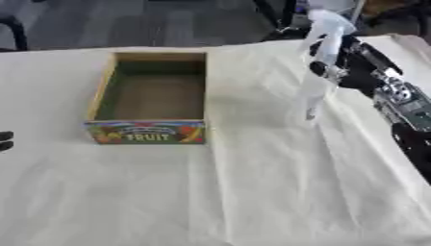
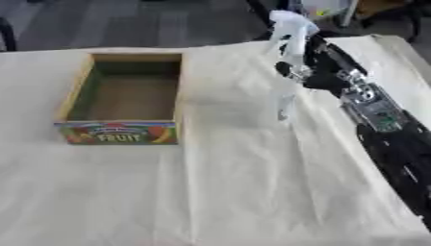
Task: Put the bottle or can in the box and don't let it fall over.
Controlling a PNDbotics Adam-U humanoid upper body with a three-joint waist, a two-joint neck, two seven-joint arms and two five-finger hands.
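here the right hand (image 1: pixel 336 62) grips the clear bottle (image 1: pixel 318 77) upright.

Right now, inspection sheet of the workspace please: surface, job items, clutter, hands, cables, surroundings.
Surface: table under a creased cream cloth.
Job's things: open cardboard box with a colourful FRUIT label, nothing seen inside it; clear plastic spray bottle with a white trigger head, roughly upright, tilted slightly, right of the box and outside it. Whether its base touches the cloth cannot be told.
Clutter: nothing seen.
Hands: right hand curled round the spray bottle's upper part; left hand shows only as dark fingers at the left edge.
Cables: nothing seen.
Surroundings: grey floor and dark furniture legs beyond the far edge.
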